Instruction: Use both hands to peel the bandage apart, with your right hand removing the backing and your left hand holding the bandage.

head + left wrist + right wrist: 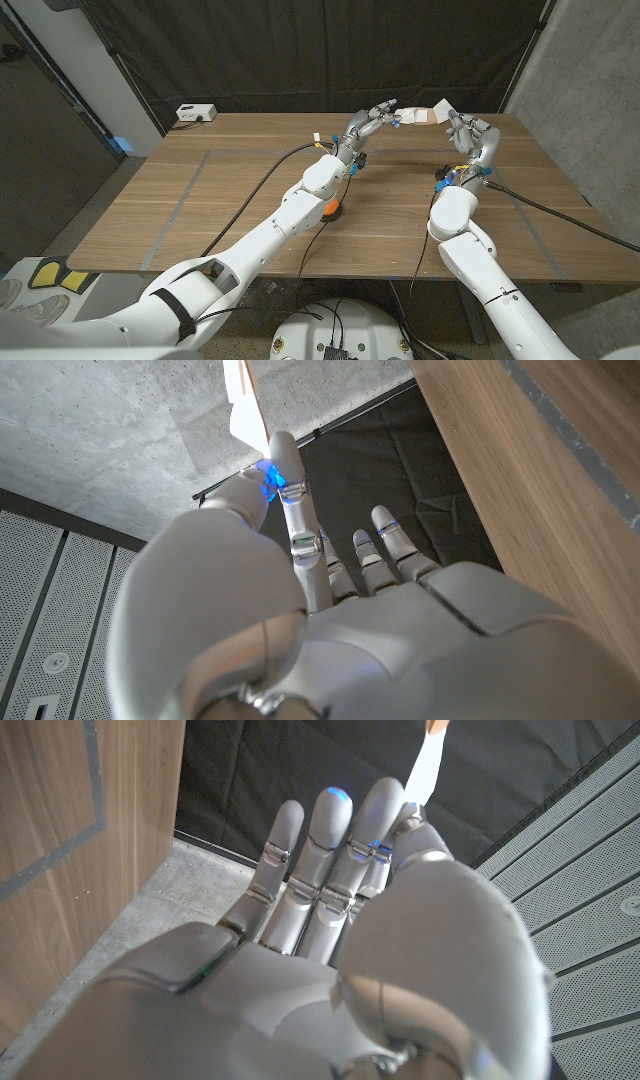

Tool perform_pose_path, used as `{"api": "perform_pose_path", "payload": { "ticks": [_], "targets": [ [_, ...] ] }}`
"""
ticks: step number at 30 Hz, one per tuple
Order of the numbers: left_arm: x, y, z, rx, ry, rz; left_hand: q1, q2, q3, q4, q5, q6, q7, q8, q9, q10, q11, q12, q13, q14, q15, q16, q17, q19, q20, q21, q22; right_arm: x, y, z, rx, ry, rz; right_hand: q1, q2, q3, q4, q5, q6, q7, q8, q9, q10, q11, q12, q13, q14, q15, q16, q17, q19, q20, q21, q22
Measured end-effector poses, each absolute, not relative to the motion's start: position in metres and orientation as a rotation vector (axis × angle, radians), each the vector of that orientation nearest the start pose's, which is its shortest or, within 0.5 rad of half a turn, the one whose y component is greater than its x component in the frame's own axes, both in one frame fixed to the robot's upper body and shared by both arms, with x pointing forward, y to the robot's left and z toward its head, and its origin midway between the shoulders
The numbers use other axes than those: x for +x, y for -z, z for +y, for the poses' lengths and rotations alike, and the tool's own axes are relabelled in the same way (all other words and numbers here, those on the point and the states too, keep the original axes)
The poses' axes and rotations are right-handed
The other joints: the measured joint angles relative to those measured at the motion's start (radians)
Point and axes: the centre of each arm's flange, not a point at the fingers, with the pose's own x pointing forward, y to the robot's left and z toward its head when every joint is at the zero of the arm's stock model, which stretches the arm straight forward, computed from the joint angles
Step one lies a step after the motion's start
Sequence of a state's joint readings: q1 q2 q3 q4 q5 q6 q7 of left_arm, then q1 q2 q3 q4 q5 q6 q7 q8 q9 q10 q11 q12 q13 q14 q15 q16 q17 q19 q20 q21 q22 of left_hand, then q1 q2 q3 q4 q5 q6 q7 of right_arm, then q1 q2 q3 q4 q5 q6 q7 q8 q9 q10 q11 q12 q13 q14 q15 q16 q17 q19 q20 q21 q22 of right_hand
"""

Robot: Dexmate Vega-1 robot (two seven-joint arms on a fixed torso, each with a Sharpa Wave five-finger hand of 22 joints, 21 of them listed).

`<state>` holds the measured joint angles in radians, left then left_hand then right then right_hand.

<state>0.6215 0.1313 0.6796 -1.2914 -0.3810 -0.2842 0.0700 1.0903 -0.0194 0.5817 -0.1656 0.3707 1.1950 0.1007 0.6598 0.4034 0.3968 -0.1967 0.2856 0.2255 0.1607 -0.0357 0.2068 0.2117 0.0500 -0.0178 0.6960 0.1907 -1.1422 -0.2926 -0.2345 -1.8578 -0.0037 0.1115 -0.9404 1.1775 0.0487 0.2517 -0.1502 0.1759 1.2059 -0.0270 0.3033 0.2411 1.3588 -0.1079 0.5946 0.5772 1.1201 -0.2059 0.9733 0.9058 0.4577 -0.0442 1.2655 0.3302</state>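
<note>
Bandage hangs above the table's far side, stretched lengthwise between our left hand and right hand, each pinching an end. Left wrist: fingertips clamp a pale strip. Right wrist: fingertips grip the white backing; other fingers loosely extended.

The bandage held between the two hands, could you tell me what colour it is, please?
The bandage is pale tan with a white backing strip, best seen in the head view.
</note>
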Motion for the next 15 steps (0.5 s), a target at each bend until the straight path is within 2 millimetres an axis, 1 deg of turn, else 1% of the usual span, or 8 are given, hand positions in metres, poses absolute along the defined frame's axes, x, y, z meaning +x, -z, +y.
{"api": "perform_pose_path", "payload": {
  "ticks": [2,8,13,15],
  "targets": [
    [0.6135,-0.0498,-0.0015,0.027,0.542,-0.764,0.0,0.0,0.002,-0.001,0.004,-0.005,0.005,0.002,0.004,0.0,0.0,0.0,0.0,0.0,0.0,0.0,0.002,0.0,0.0,0.0,0.0,0.5167,0.0096,-0.2704,0.091,0.659,-0.85,0.0,0.0,0.001,-0.001,0.0,0.0,0.0,-0.001,0.0,0.0,0.0,0.0,0.0,0.001,0.0,-0.006,0.0,0.0,0.0,0.0,-0.005],
    [0.6137,-0.0493,0.0014,0.02,0.535,-0.763,0.0,0.0,0.006,0.003,0.015,-0.005,0.005,0.01,0.014,0.0,0.0,0.0,0.0,0.0,0.0,0.0,0.005,0.0,0.0,0.008,0.0,0.5187,0.0085,-0.2718,0.107,0.68,-0.849,0.0,0.0,0.004,0.002,0.0,0.0,0.0,-0.003,0.0,0.0,0.0,0.0,0.0,0.003,0.001,-0.006,0.003,-0.009,-0.002,0.013,-0.014],
    [0.6138,-0.0492,0.0041,0.014,0.532,-0.763,-0.006,-0.005,0.01,0.007,0.022,-0.005,0.005,0.014,0.021,0.0,0.0,0.0,0.0,0.0,0.0,0.0,0.005,0.0,0.0,0.008,0.0,0.5197,0.0074,-0.2725,0.118,0.701,-0.851,0.0,0.0,0.006,-0.001,0.0,0.002,0.003,-0.005,0.0,0.0,0.0,0.0,0.002,0.003,0.001,-0.012,0.009,-0.009,-0.002,0.027,-0.026],
    [0.6139,-0.0489,0.005,0.013,0.531,-0.762,-0.006,-0.005,0.014,0.003,0.023,-0.005,0.005,0.014,0.024,0.0,0.0,0.0,0.0,0.0,0.0,-0.004,0.005,0.0,0.0,0.008,0.0,0.5198,0.0072,-0.2724,0.12,0.706,-0.851,0.0,0.0,0.007,-0.002,0.0,0.004,0.004,-0.007,0.0,0.0,0.0,0.0,0.003,0.006,-0.003,-0.013,0.009,-0.009,-0.002,0.031,-0.031]
  ]
}}
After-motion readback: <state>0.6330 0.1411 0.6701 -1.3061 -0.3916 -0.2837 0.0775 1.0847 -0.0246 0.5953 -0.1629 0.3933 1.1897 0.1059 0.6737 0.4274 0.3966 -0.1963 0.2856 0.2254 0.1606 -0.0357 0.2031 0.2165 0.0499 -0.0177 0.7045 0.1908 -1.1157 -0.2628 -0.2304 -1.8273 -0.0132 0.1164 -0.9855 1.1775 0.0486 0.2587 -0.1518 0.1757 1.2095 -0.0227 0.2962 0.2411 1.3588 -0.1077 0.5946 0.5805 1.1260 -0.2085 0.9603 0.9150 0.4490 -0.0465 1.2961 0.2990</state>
